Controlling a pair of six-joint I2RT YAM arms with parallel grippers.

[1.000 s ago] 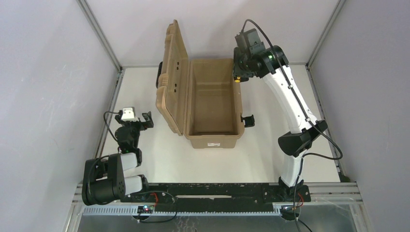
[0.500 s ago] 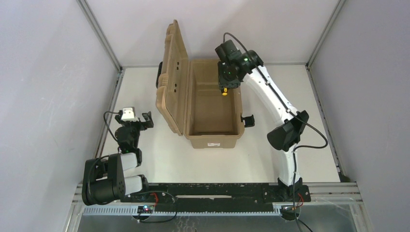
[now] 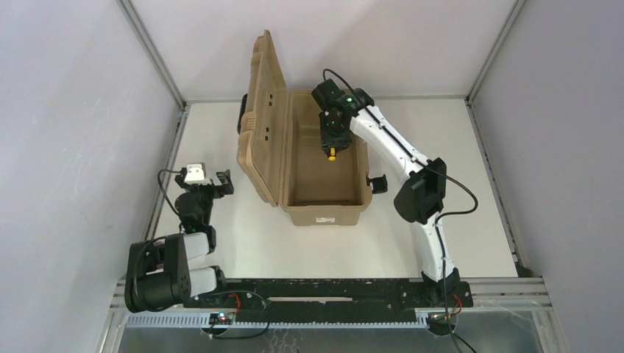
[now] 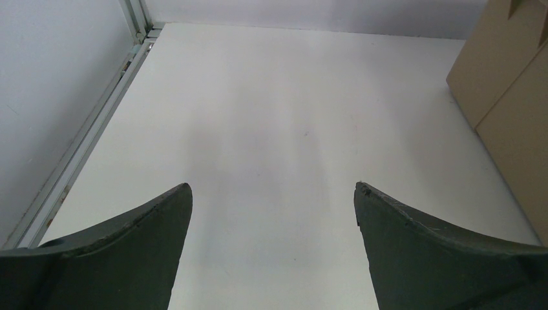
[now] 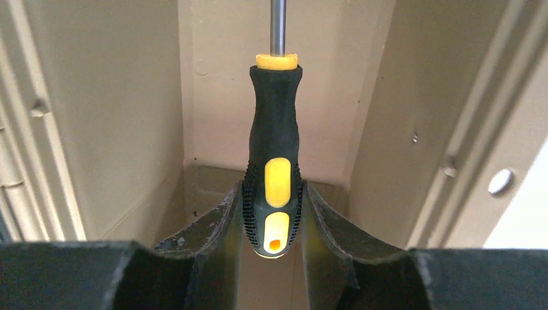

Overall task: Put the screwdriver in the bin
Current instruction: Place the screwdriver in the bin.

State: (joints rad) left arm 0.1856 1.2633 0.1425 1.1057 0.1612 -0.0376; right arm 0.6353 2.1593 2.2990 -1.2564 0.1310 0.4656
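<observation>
Your right gripper (image 5: 272, 197) is clamping the yellow-and-black screwdriver (image 5: 274, 129) by its handle and holding it, shaft pointing inward, within the far half of the open tan bin (image 3: 325, 214), which is standing toward the table's (image 4: 271, 97) far edge. Your left gripper (image 4: 273, 194) is hovering spread wide near the left edge, gripping nothing.

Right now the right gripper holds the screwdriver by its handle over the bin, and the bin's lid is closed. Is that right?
Not quite: the lid is open, not closed. It stands up along the left side of the bin, as the top external view shows. The rest holds: the right gripper holds the screwdriver by its handle over the bin.
</observation>
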